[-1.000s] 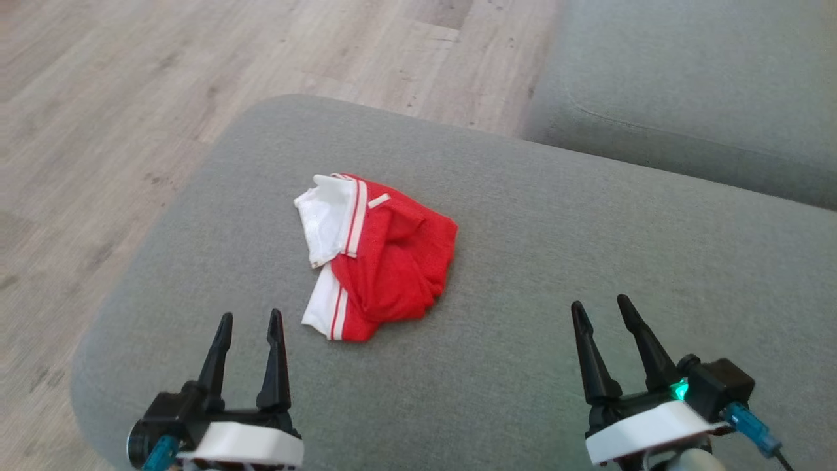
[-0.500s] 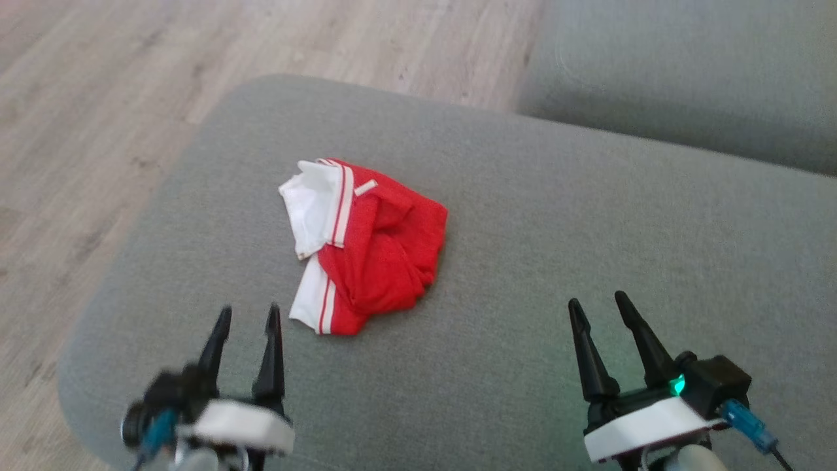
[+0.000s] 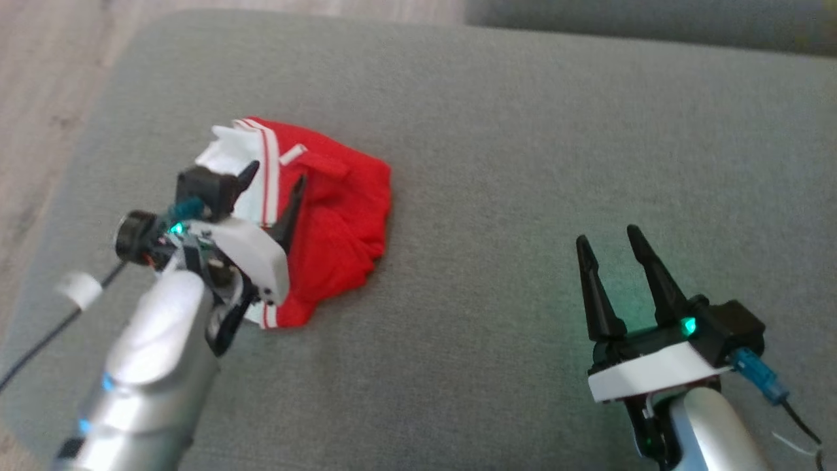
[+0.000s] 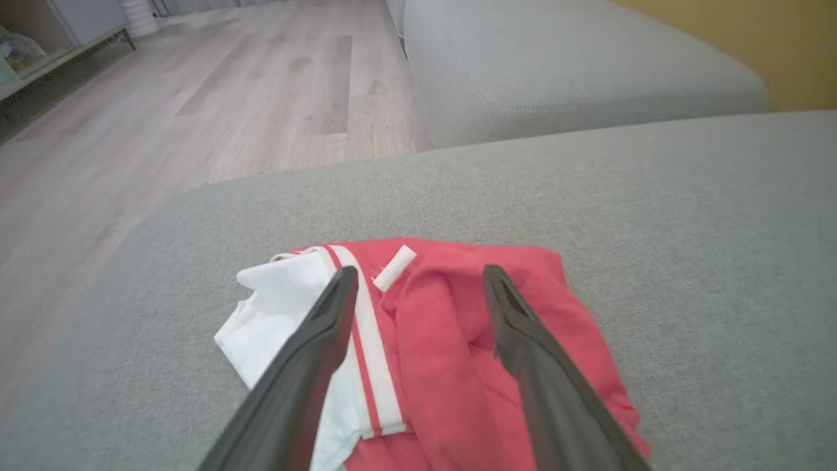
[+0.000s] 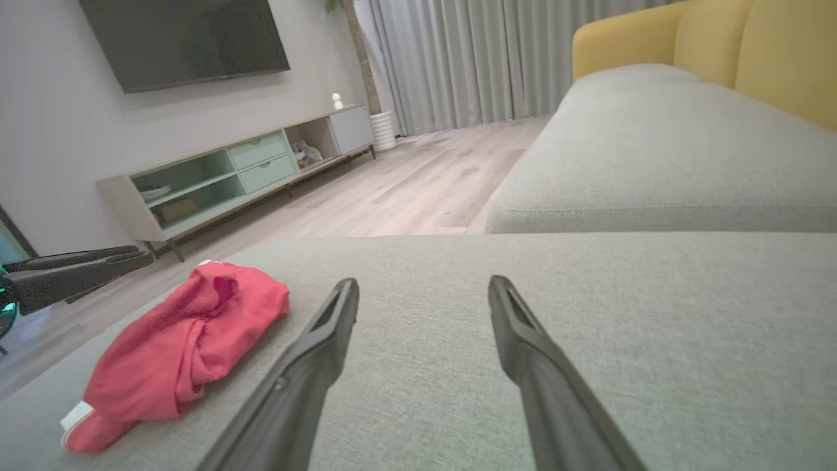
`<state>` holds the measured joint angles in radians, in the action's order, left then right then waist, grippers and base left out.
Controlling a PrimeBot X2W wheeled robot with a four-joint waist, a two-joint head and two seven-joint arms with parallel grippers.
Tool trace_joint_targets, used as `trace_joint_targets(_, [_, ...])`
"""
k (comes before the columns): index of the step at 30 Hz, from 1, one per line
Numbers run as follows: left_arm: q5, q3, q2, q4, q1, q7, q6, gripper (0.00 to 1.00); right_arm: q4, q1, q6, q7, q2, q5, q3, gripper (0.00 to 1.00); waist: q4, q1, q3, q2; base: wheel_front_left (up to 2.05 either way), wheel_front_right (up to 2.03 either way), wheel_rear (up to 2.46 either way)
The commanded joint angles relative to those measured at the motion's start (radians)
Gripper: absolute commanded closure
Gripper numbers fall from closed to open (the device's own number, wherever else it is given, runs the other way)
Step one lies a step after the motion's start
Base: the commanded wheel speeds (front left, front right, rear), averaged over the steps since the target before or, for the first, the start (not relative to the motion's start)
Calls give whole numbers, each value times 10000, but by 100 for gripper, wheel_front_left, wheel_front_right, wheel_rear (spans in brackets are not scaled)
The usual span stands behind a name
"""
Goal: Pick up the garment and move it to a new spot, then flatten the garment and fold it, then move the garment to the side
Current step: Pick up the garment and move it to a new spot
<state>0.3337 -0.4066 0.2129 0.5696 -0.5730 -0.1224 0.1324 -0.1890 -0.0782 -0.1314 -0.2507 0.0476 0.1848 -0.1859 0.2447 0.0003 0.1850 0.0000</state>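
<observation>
Hovering over the crumpled garment [image 3: 340, 209] near the left end of the grey cushion [image 3: 510, 131], the left gripper [image 3: 276, 175] holds its jaws wide astride the striped sleeve trim [image 4: 369, 340], likely to pinch a fold, while the right gripper [image 3: 607, 235] hangs open, well apart.

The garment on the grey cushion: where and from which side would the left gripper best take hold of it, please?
Probably the raised red fold beside the striped trim, taken from above. The garment lies crumpled in a low heap on the cushion, so its edges sit flat, while that ridge stands up, in line with the open left gripper.
</observation>
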Motion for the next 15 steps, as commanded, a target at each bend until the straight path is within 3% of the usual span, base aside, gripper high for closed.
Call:
trace_joint_targets(1, [344, 104, 510, -114, -667, -210, -21, 0, 379, -418, 7, -110, 26, -36, -208, 0, -453, -3, 535, 0, 0, 0, 0])
trace_joint_targets(5, [931, -636, 1212, 526, -1470, -595, -19, 0, 401, -629, 7, -110, 26, -68, -187, 0, -807, -3, 1004, 0, 0, 0, 0])
trace_joint_targets(12, [1592, -1264, 1584, 1355, -1993, -446, -19, 0, 374, -824, 7, -111, 26, -10, 16, 0, -1083, -3, 1290, 0, 0, 0, 0])
trace_joint_targets(13, [1709, -1396, 1582, 1386, -2011, -408, -19, 54, 359, -841, 7, -111, 26, -10, 40, 0, -1099, -3, 1290, 0, 0, 0, 0])
trace_joint_targets(14, [1709, -1396, 1582, 1386, -2011, -408, -19, 54, 359, -841, 7, -111, 26, -10, 40, 0, -1099, -3, 1290, 0, 0, 0, 0])
trace_joint_targets(15, [1845, -1533, 1593, 1388, -2020, -356, -18, 100, 344, -856, 7, -111, 26, -4, 52, 0, -1113, -3, 1278, 0, 0, 0, 0])
